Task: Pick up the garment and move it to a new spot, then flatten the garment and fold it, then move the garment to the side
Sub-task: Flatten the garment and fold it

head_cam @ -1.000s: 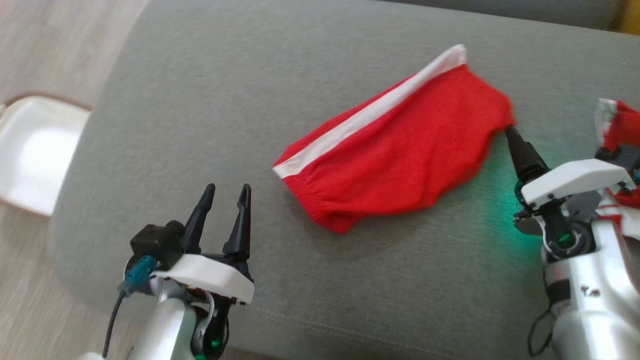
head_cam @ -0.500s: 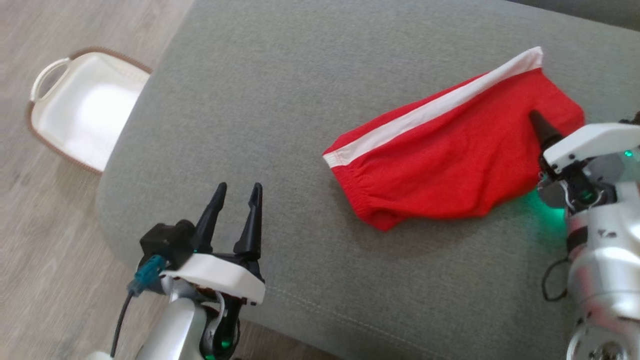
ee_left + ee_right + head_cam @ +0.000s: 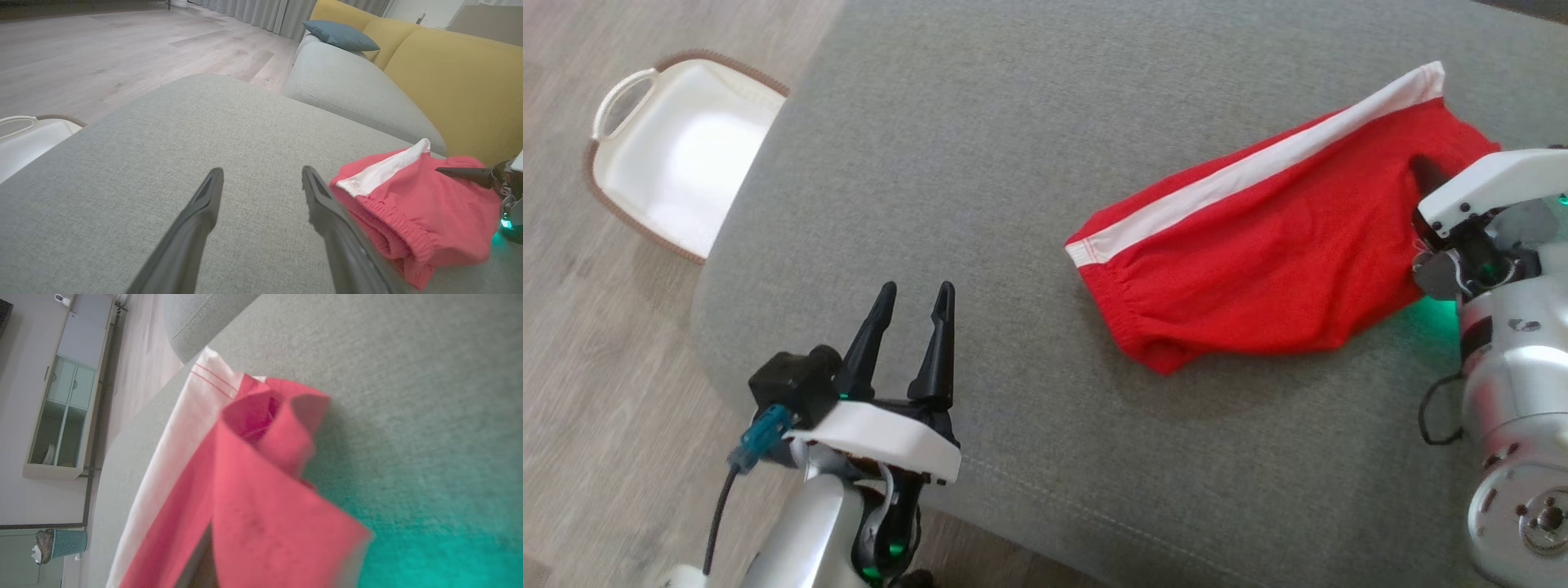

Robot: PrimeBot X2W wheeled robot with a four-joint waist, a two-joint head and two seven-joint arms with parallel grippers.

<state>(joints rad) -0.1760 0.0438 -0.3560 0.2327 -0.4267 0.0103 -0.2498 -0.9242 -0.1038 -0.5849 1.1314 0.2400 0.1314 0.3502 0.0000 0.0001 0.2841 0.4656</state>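
Note:
The garment [image 3: 1258, 253] is a pair of red shorts with a white side stripe, lying crumpled on a grey cushion [image 3: 1013, 163]. My right gripper [image 3: 1425, 175] is at the garment's right end, one dark finger lying over the red cloth. In the right wrist view the garment [image 3: 253, 498] drapes over and around my fingers [image 3: 200, 563], hiding how the jaws stand. My left gripper [image 3: 911, 298] hovers open over bare cushion, left of the garment [image 3: 412, 212], with nothing between its fingers [image 3: 212, 192].
A white basket [image 3: 678, 147] with a brown rim stands on the wooden floor off the cushion's left edge. Beyond the cushion are a yellow sofa back [image 3: 449, 69] and a blue pillow [image 3: 339, 34]. A cabinet [image 3: 61, 416] stands by the wall.
The head camera has shifted, sliding the whole picture right. My right gripper has gone from the garment's right edge to over the cloth. The left gripper stays open as before.

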